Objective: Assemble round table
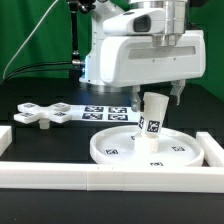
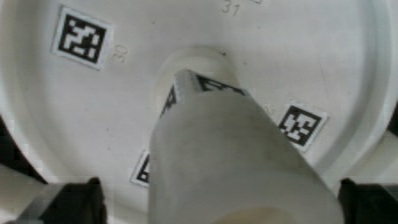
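The large rimmed round disc (image 1: pixel 112 150) lies flat on the black table near the front bar. The short thick post (image 1: pixel 150 120) rises from its middle, its top leaning toward the exterior view's right. My gripper (image 1: pixel 160 95) hangs right over the post's top, open. In the wrist view the post (image 2: pixel 222 140) fills the space between my two black fingers (image 2: pixel 80 205). A gap shows on one side, so the jaws straddle the post without closing on it. The disc (image 2: pixel 107 110) spreads behind it. The four-armed cross piece (image 1: pixel 40 113) lies apart at the exterior view's left.
The marker board (image 1: pixel 105 111) lies flat behind the disc. Long white border bars run along the front (image 1: pixel 100 178), the left (image 1: pixel 5 135) and the right (image 1: pixel 212 148). The arm's white body (image 1: pixel 130 50) looms over the back of the table.
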Tool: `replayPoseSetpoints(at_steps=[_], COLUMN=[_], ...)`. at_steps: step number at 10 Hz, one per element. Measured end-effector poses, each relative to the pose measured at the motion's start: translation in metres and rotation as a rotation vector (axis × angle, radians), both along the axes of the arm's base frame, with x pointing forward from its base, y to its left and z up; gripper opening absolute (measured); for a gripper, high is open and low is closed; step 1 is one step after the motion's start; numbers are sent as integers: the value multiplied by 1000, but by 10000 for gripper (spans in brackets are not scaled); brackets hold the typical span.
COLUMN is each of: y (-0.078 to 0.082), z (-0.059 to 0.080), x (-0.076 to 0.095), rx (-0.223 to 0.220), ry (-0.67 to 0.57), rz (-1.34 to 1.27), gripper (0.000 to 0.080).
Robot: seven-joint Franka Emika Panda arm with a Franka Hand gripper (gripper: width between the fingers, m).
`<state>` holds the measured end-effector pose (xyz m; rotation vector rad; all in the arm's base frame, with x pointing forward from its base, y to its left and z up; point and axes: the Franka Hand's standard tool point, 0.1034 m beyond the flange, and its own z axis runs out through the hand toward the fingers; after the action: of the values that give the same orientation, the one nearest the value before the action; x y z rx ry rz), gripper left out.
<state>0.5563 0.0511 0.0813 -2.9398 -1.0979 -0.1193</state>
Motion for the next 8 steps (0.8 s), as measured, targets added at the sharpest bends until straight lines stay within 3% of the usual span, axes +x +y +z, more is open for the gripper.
replayPoseSetpoints(at_steps=[8], y=[-2], z=[-4], x=[-4], rx=[-59], ry=[8], rz=[575], gripper=[648])
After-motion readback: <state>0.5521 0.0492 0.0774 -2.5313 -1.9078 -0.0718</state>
